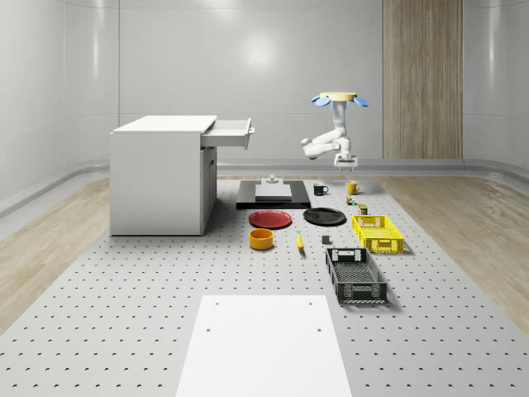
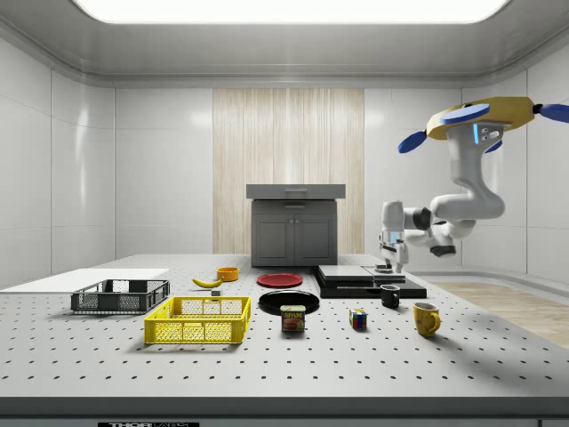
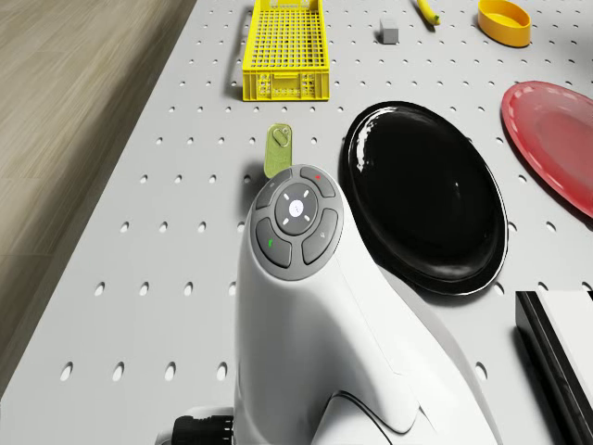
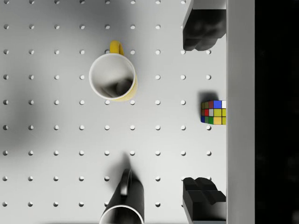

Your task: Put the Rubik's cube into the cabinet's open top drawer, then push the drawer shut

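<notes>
The cabinet's (image 1: 161,174) top drawer (image 1: 228,133) stands pulled out, its inside hidden from where I stand, while the yellow crate (image 1: 378,232), black crate (image 1: 355,275) and yellow mug (image 4: 113,76) all hold nothing. The Rubik's cube (image 4: 213,112) sits on the desk (image 1: 124,306), at about four o'clock from the yellow mug in the wrist view, a black mug (image 4: 122,205) nearby. The drone (image 1: 339,98) hovers above them, its gripper (image 1: 345,165) spread wide, pinching nothing.

Whole-scene camera looks down the table (image 1: 124,314) from afar; side camera faces the cabinet (image 2: 294,227) from table height. My drone camera looks steeply down; my wrist camera straight down. Both share the table.
</notes>
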Robot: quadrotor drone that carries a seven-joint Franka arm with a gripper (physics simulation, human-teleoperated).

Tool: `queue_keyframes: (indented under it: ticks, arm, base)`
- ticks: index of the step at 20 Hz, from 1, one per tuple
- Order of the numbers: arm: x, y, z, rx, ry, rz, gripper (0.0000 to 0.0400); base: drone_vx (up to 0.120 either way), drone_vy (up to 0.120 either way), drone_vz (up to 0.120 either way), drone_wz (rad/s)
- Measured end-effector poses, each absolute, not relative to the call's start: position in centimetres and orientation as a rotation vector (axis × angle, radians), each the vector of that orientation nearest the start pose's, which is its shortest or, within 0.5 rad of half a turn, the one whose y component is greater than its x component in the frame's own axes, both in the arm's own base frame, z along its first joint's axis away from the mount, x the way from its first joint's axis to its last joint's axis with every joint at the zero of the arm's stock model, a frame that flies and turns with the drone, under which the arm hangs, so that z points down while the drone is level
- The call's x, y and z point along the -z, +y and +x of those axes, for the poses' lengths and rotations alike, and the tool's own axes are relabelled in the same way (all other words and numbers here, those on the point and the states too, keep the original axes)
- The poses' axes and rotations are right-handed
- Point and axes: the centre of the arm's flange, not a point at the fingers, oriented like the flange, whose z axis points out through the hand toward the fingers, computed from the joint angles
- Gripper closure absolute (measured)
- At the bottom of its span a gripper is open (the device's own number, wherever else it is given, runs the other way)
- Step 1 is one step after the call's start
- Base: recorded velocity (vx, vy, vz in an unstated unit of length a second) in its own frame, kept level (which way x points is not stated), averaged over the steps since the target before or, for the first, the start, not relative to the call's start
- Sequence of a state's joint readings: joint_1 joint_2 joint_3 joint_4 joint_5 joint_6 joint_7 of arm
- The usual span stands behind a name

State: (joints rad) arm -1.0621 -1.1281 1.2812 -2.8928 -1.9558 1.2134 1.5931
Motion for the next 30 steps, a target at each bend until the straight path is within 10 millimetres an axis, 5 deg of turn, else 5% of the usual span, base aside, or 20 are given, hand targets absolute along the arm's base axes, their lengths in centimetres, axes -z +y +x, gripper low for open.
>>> queue_keyframes:
  ticks: [23,30]
  arm:
    - [-49.1,0.0,30.7,-0.785,-0.002,0.001,0.0000]
    - [-50.2,0.0,30.7,-0.785,-0.002,0.001,0.0000]
  base:
    - [0.120,0.005,-0.120,0.000]
    - [0.011,0.000,-0.023,0.000]
